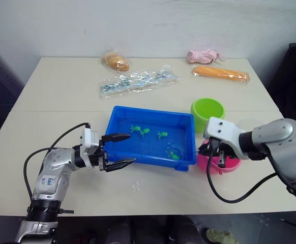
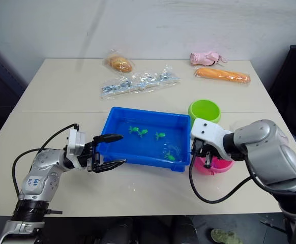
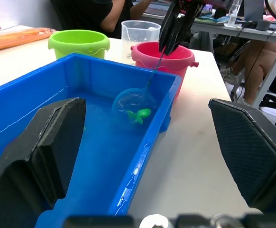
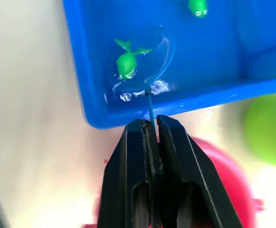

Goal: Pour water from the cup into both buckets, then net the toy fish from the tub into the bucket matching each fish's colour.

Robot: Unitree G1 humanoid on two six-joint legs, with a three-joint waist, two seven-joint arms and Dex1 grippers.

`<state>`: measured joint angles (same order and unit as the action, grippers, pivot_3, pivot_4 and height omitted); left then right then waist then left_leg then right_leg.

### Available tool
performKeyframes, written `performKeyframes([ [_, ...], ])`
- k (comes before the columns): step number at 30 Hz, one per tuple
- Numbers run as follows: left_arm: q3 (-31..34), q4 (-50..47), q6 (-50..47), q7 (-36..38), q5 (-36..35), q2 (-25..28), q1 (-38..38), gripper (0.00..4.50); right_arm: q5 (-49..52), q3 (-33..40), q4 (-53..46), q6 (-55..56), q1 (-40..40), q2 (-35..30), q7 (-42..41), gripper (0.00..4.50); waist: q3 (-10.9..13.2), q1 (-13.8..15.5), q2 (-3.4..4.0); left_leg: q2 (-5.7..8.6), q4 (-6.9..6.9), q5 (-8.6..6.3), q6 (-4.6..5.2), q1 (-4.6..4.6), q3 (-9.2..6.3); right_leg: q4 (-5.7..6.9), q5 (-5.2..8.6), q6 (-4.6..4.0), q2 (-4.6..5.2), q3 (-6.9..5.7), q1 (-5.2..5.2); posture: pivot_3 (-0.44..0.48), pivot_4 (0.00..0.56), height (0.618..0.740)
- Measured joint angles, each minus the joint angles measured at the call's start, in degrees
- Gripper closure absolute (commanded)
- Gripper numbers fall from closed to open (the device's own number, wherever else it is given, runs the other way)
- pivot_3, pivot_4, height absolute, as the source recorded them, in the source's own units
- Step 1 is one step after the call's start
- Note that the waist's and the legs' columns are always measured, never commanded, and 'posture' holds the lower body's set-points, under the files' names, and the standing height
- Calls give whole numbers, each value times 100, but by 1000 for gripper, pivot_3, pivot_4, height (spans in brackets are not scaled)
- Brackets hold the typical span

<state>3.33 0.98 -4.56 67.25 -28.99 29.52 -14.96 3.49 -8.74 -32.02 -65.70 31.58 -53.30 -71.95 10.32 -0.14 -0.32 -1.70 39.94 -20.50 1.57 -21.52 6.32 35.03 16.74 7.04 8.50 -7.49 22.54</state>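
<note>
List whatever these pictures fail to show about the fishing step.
- Pink bucket: its inside is covered in the eye views by the right gripper, and its rim blocks it in the left wrist view.
- Net: whether the green fish is inside its hoop or beside it; water blurs the rim.
- Cup: water level unreadable.

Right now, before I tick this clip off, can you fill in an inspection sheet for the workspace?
Surface: pale table, a few wet spots in front of the tub.
Job's things: blue tub holds water and green toy fish; net dipped around one fish; green bucket, pink bucket and clear cup beside the tub.
Clutter: bagged bread, orange packet, pink item, clear wrapped pack.
Grippers: left gripper open, empty; right gripper shut on the net's handle.
Cables: black cable looping from each wrist.
Surroundings: people seated at desks.
</note>
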Motion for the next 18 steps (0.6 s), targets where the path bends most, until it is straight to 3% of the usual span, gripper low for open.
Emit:
performKeyframes([
  [6, 0, 2, 2, -4, 18, 34, -2, 30, 961, 746, -14, -1302, 34, 547, 478, 4500, 0, 4, 0, 1, -1, -1, -2, -3, -2, 1, 0, 0, 1, -1, 2, 0, 150, 740],
  [18, 30, -63, -166, -246, -70, -43, -78, 30, 2372, 2502, 178, -2432, -208, 851, 1090, 4500, 0, 18, 0, 3, -1, -2, 1, -6, -4, 0, 0, 0, 1, -1, 2, 0, 150, 740],
])
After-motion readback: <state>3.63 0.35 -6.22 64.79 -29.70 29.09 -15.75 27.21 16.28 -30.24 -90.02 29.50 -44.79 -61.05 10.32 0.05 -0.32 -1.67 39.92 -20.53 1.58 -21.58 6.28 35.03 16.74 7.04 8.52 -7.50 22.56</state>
